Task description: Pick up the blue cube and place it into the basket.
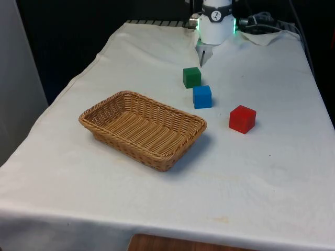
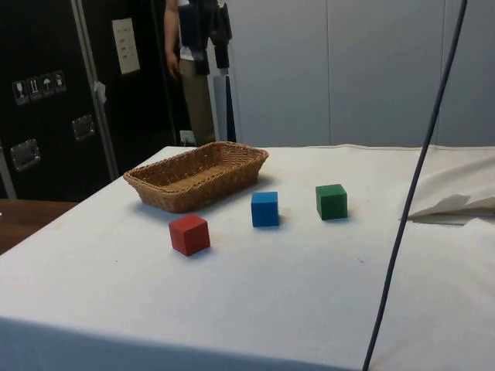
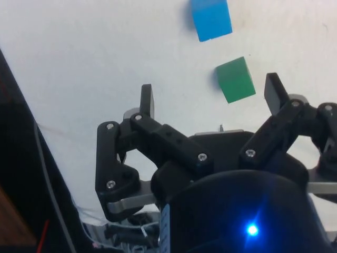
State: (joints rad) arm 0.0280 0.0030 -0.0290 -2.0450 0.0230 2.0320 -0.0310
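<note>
The blue cube (image 1: 202, 97) (image 2: 264, 209) (image 3: 210, 18) rests on the white cloth, just off the far right corner of the wicker basket (image 1: 86, 117) (image 2: 147, 184). A green cube (image 1: 191, 77) (image 2: 331, 201) (image 3: 235, 79) sits close behind it, toward the robot. My gripper (image 1: 202, 54) (image 3: 210, 94) hangs high above the cloth, forward of the green cube and apart from both cubes. Its fingers (image 3: 147, 99) are open with nothing between them.
A red cube (image 1: 242, 118) (image 2: 189, 233) lies on the front view's right of the blue one. A dark cable (image 2: 418, 178) crosses the side view, with crumpled cloth (image 2: 456, 205) beyond it. A person (image 2: 197, 69) stands behind the table's far end.
</note>
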